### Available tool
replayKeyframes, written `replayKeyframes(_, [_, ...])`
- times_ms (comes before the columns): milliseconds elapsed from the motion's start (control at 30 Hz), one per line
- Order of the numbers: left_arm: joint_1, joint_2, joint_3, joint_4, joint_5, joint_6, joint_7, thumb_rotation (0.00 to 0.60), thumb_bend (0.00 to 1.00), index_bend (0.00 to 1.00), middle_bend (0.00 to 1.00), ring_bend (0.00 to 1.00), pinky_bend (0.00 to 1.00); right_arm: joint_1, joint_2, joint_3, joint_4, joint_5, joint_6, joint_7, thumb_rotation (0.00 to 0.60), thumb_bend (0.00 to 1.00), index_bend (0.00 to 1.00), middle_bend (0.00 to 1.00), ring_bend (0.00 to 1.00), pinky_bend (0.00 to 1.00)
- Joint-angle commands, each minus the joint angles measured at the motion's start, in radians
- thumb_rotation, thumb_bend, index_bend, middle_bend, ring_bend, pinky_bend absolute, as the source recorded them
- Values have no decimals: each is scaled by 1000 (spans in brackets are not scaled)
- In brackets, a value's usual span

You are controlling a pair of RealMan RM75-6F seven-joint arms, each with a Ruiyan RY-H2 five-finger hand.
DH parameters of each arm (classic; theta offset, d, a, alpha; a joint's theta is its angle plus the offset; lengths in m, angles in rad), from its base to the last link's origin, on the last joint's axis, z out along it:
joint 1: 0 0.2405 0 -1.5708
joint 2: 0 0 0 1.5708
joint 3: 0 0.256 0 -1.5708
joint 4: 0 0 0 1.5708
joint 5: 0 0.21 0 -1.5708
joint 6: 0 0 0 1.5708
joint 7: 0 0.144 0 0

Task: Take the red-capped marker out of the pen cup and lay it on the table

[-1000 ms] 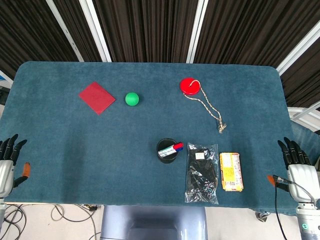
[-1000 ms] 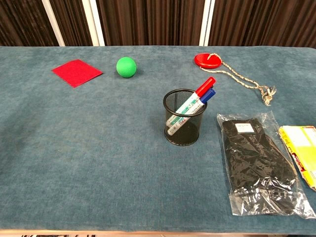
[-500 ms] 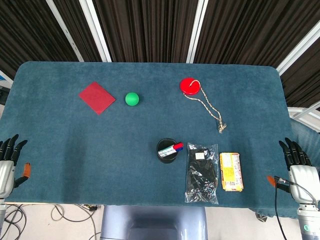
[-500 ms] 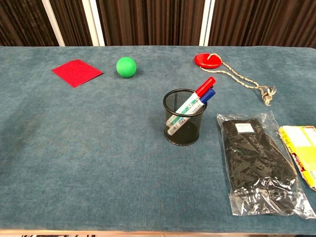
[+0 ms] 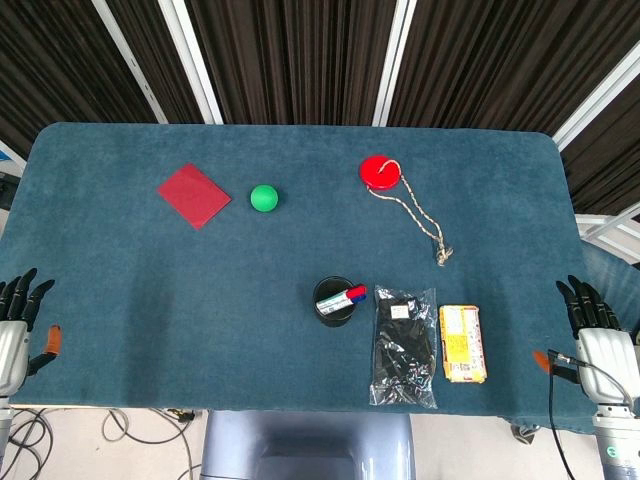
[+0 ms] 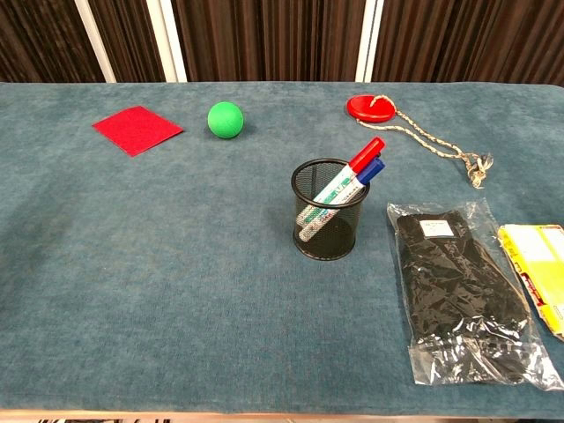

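Observation:
A black mesh pen cup [image 6: 327,220] [image 5: 333,301] stands upright near the table's front middle. Two markers lean in it toward the right: the red-capped marker [image 6: 350,174] [image 5: 352,292] and a blue-capped one [image 6: 371,168] just under it. My left hand [image 5: 18,325] hangs off the table's front left corner with its fingers spread and nothing in it. My right hand [image 5: 596,330] sits off the front right corner, fingers apart and empty. Both hands are far from the cup and show only in the head view.
A black bag in clear plastic [image 6: 463,291] lies right of the cup, with a yellow packet [image 6: 538,273] beyond it. At the back are a red square [image 6: 137,129], a green ball [image 6: 226,119] and a red disc with a rope [image 6: 370,107].

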Motion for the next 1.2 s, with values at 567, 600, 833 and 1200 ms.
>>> replayKeyframes(567, [-4, -11, -1, -4, -14, -11, 23, 600, 481, 135, 0, 0, 0, 184, 200, 36, -11, -41, -277, 493, 600, 202, 63, 0, 0, 171])
replayKeyframes(600, [-4, -12, -2, -4, -16, -11, 24, 600, 481, 135, 0, 0, 0, 201, 202, 39, -5, -47, -295, 516, 600, 202, 69, 0, 0, 171])
replayKeyframes(833, [-4, -12, -4, -5, -17, -9, 26, 600, 481, 135, 0, 0, 0, 334, 195, 64, 14, -51, -448, 593, 600, 202, 115, 0, 0, 171])
replayKeyframes(1200, [-6, -10, -10, -4, -32, -14, 22, 600, 483, 135, 0, 0, 0, 494, 133, 73, 42, -93, -580, 708, 600, 202, 146, 0, 0, 171])
